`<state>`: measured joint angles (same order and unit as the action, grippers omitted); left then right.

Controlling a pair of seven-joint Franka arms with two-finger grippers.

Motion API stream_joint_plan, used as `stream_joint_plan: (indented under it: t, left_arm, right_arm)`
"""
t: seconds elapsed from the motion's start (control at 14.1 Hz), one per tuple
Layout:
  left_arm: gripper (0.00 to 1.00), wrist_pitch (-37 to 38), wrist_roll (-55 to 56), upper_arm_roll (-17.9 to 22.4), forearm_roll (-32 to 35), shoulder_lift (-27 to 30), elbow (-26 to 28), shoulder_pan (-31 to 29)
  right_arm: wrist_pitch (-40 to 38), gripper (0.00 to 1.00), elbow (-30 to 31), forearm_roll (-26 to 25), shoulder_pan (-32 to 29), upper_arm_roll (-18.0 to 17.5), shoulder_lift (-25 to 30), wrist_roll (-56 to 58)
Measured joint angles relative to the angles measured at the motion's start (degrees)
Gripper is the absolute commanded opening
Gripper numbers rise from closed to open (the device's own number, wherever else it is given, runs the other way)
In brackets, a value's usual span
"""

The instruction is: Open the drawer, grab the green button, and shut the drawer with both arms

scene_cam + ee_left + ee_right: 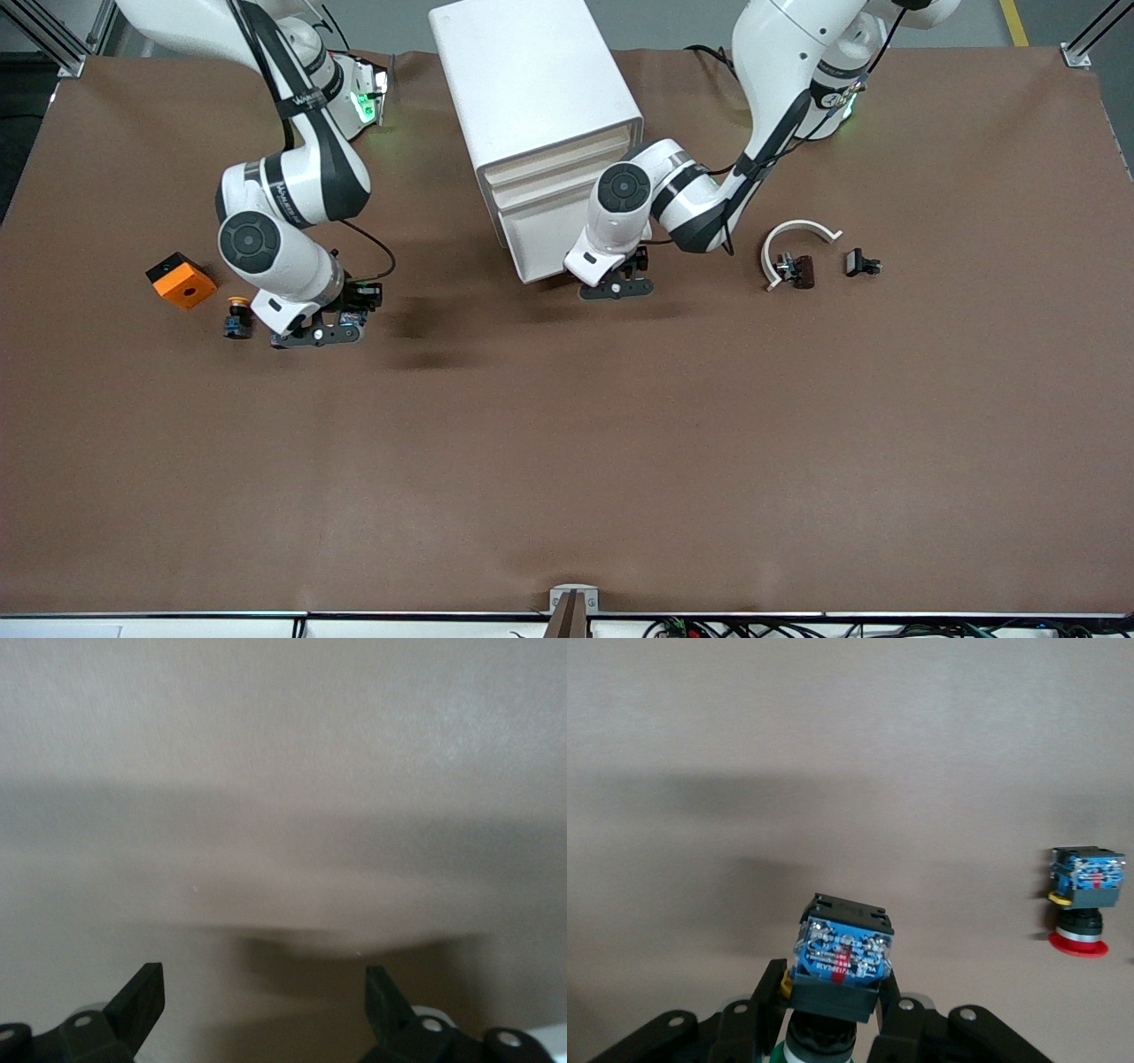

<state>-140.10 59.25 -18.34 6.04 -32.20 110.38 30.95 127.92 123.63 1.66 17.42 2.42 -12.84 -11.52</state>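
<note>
Toward my right arm's end of the table (567,461) an orange block (181,280) lies on the brown surface, and beside it, slightly nearer the front camera, stands the red-capped button (236,318). Just beside that button hangs my right gripper (332,321), its fingers (769,997) clamped on the button (841,958): the wrist view shows the black and blue body pinched between them, with a sliver of green cap at the lower edge. The red-capped one appears there too, well apart from what I hold.

At the middle of the table stands the white drawer cabinet (540,115), its drawer fronts stepped out from the frame. My left gripper (617,285) is low in front of the cabinet's lowest drawer, fingertips (142,994) spread wide with nothing between them; only bare table shows in that wrist view.

Toward my left arm's end of the table lies a curved white piece (791,236), a small dark part (798,269) touching its open side, and a small black part (862,263) lies near them.
</note>
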Motion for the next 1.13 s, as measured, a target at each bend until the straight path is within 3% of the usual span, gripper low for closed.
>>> stream_joint_plan:
  t: [0.57,1.13]
  left_arm:
    - [1.00,9.23,2.87,-4.36,-2.30,0.04,-0.76,0.59]
    - [1.00,10.45,2.87,-7.12,-7.27,-0.27,-0.72,0.75]
  right_arm:
    - [8.46,0.23,1.84,-1.39,-9.52,0.11,-2.95,10.34]
    - [13.28,0.31,1.89,-1.43,-10.50,-0.07,-9.46,13.09]
